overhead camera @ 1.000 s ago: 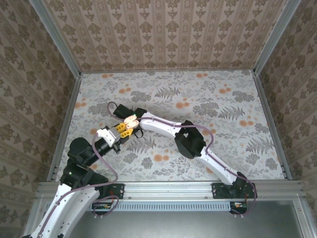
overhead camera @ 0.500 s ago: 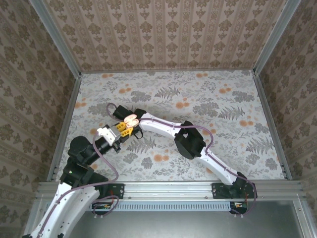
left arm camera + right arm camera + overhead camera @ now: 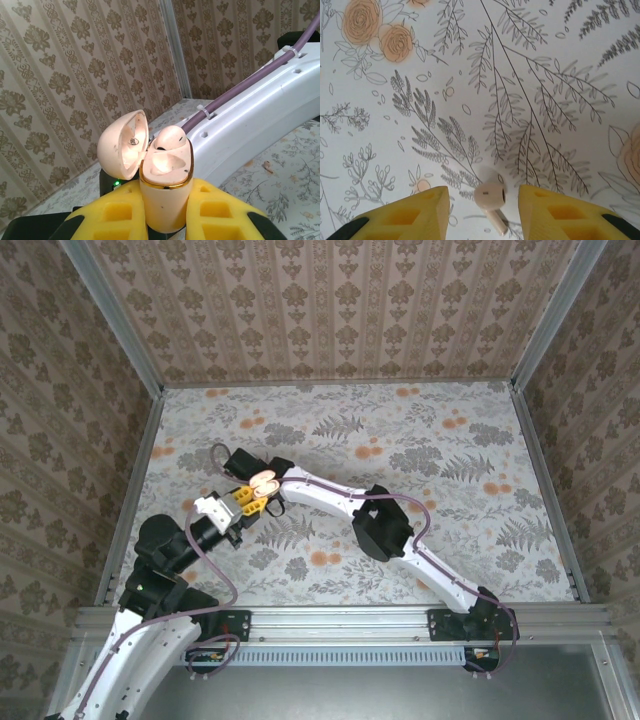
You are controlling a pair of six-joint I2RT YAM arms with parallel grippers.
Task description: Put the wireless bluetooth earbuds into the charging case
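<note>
My left gripper point(image 3: 166, 207) is shut on the cream charging case point(image 3: 165, 175), holding it upright above the table with its lid point(image 3: 122, 145) swung open to the left. One earbud point(image 3: 168, 137) sits in the case's far slot, and the near slot is empty. From above, the case point(image 3: 265, 480) shows just beyond the left gripper point(image 3: 247, 502). A second earbud point(image 3: 490, 196) lies loose on the floral table, stem pointing toward the camera. My right gripper point(image 3: 482, 200) is open above it, one yellow finger point(image 3: 415, 212) on each side, neither touching it.
The right arm's white link point(image 3: 260, 95) with its purple cable point(image 3: 240, 85) passes close behind the held case. In the top view the right arm point(image 3: 385, 525) reaches across the table point(image 3: 450, 470) to the left arm. Patterned walls point(image 3: 330, 310) enclose the table.
The right arm's wrist has shifted slightly left, past the held case. The left arm and the case have barely moved.
</note>
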